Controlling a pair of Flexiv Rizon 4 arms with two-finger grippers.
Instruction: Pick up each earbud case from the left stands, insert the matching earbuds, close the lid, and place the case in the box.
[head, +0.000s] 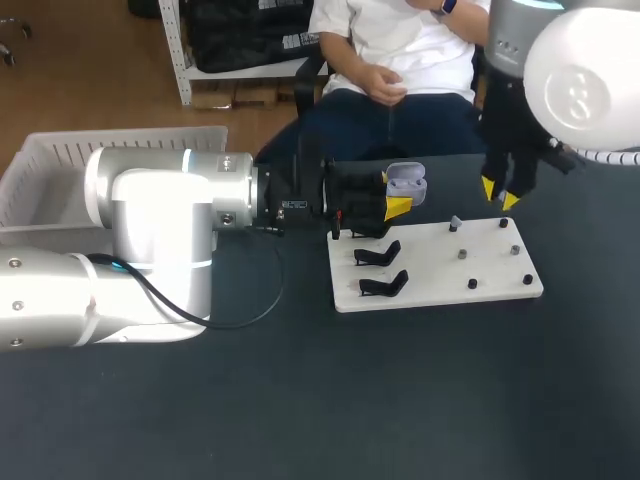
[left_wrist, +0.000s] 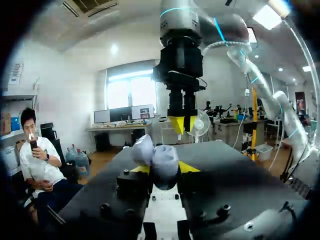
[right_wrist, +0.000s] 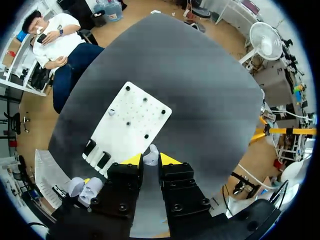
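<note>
Left hand (head: 393, 193) clasping case (head: 406, 184) — stands (head: 380, 255), board (head: 480, 265) beside

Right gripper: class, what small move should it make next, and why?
Probably carry the right gripper sideways toward the earbud case until it hangs over the open case. The left gripper holds that case with its lid up, and the right wrist view shows a small pale earbud pinched between the right fingers, apart from the case.
</note>
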